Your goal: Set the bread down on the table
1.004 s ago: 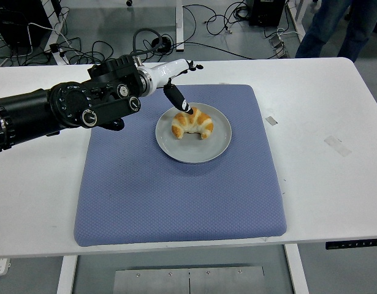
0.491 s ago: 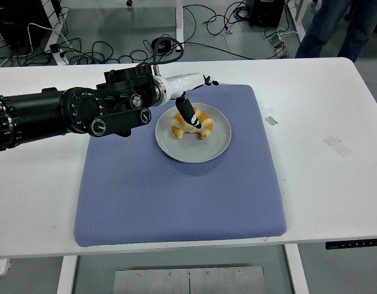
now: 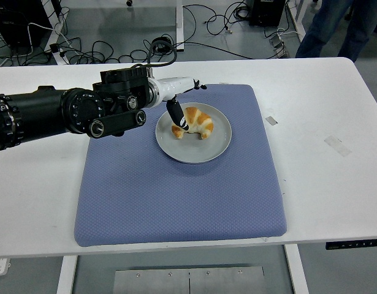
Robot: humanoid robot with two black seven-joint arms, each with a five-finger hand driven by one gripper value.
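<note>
White table (image 3: 335, 184) under a blue-grey mat (image 3: 176, 196) with a fine dotted weave. Pale grey plate (image 3: 203, 150) on the far half of the mat, holding golden-brown bread (image 3: 197, 121) with lighter and darker banded stripes. Black left arm (image 3: 47, 113) with silver round fittings, ending in a white left hand (image 3: 176, 92) with black fingers (image 3: 175, 113); grey floor with black cables beyond the far edge.
</note>
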